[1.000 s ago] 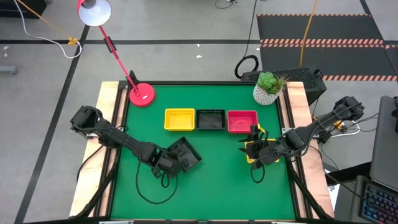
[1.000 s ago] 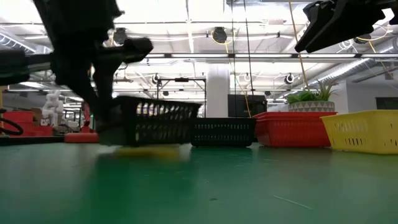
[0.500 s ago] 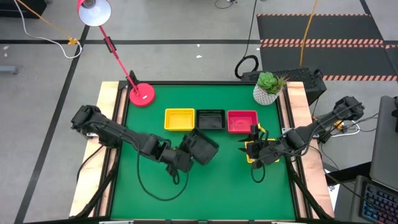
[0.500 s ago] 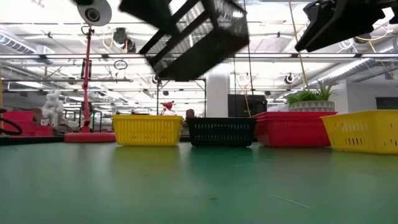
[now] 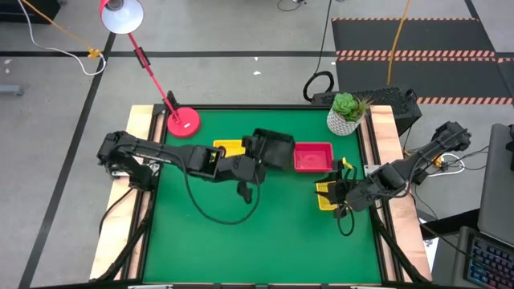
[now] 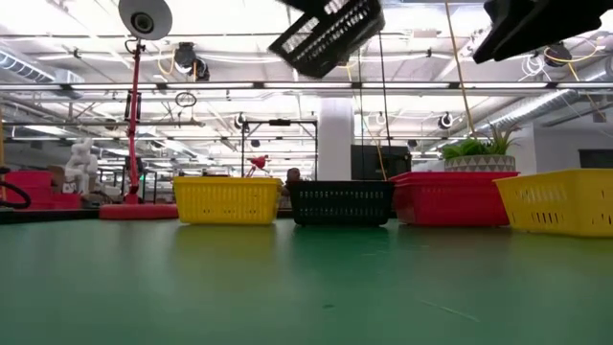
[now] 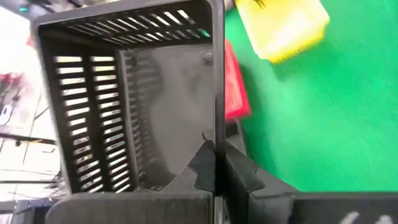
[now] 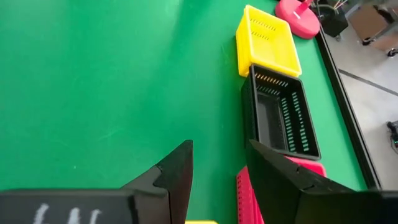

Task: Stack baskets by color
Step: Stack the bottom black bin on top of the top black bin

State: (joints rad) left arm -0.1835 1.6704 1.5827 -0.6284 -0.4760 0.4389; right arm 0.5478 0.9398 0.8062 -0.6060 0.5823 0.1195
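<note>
My left gripper (image 5: 257, 158) is shut on a black basket (image 5: 273, 148) and holds it high over the middle of the far row; the low view shows this basket (image 6: 330, 34) tilted in the air. The row holds a yellow basket (image 6: 225, 199), a black basket (image 6: 340, 203) and a red basket (image 6: 450, 198), each flat on its bottom. In the high view the held basket hides the row's black one. Another yellow basket (image 5: 327, 195) sits on the mat at the right. My right gripper (image 5: 344, 193) hovers open over it, touching nothing. My left gripper pinches one side wall of the black basket at its rim (image 7: 215, 140), with one finger (image 7: 200, 165) inside the basket and the other (image 7: 241, 174) outside. The fingers reach in from the table's left, slanting down. The basket hangs tilted, lifted clear of the table and of the row.
A red lamp base (image 5: 183, 122) stands at the far left corner and a white plant pot (image 5: 344, 120) at the far right corner. The near half of the green mat (image 5: 257, 241) lies open between the arms.
My left gripper has lifted the black basket off the mat at the near left and carried it up, toward the far edge and to the right, until it hangs over the row; the basket has tipped on the way. My right gripper has drawn back slightly toward the right edge.
</note>
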